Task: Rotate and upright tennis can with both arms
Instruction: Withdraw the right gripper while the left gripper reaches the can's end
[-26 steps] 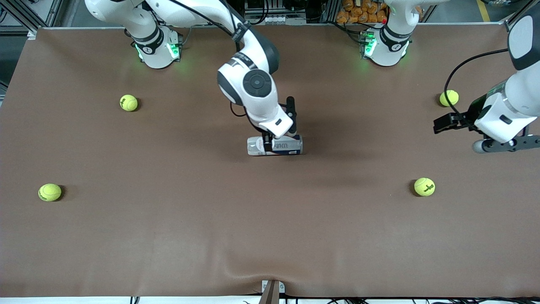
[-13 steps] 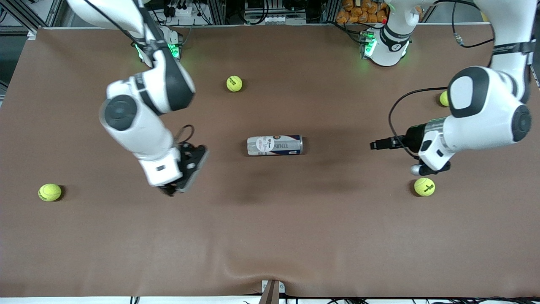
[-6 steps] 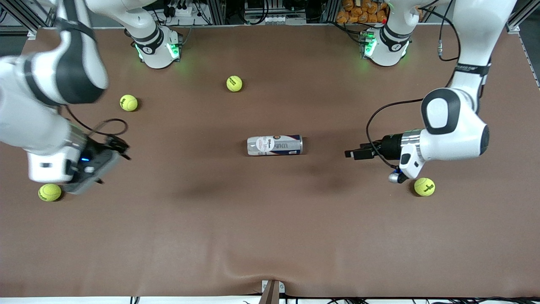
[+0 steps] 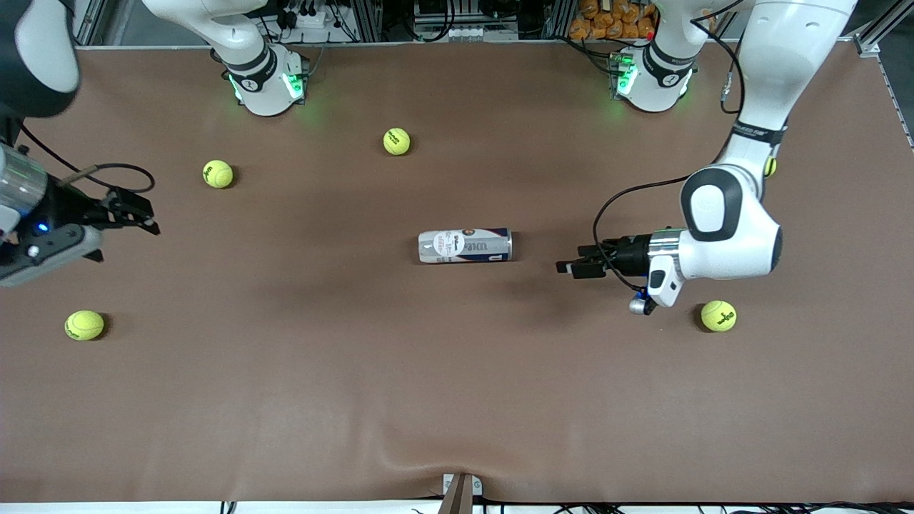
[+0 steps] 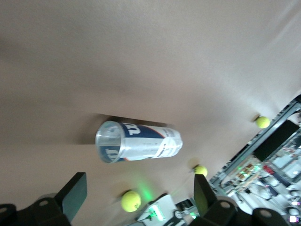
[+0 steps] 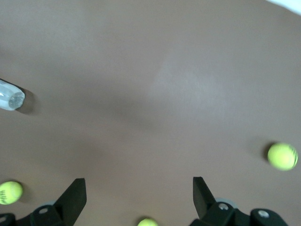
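At the right arm's end of the brown cloth-covered counter [image 4: 457, 400], the right arm's black two-finger hand [image 4: 136, 212] has swung well away from the middle and now hangs released, fingers spread and empty, above bare cloth between two of the yellow-green tennis balls [image 4: 218, 173]. Left lying on its side at the counter's centre is the slim clear-plastic tennis can [image 4: 465, 245] with its white and navy label — no longer straddled, untouched by either arm.

Toward the left arm's end, the left arm's black hand [image 4: 575, 269] has closed in, well above the cloth and slanting down, fingers wide apart and aimed at the can's silvery open rim [image 5: 109, 142] — near, but not yet touching. Uprighting hasn't begun; the handover to the left arm looks under way.
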